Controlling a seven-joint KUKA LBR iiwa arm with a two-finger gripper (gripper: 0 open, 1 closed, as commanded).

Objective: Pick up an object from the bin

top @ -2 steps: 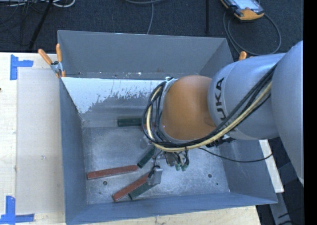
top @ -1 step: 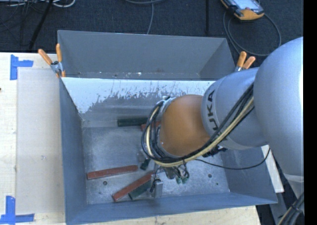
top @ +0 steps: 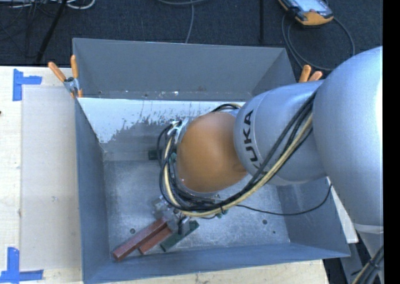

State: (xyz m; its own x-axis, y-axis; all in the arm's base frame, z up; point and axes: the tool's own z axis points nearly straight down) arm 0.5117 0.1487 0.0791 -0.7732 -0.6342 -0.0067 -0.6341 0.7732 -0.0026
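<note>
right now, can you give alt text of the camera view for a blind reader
The arm's end effector hangs low in the grey bin, close over two reddish-brown bars and a dark green piece that lie together near its lower-left wall.

— Where's the gripper (top: 170,214)?
— Low in the bin (top: 87,170), near the front wall, under the arm's (top: 294,132) orange cover (top: 206,151).
— What's by it?
— Two reddish-brown bars (top: 142,241), side by side, slanting towards the front left corner. A dark green piece (top: 181,234) lies just right of them. The gripper is at their upper ends.
— Anything else?
— A small dark thing (top: 152,155), well apart, by the back slope.
</note>
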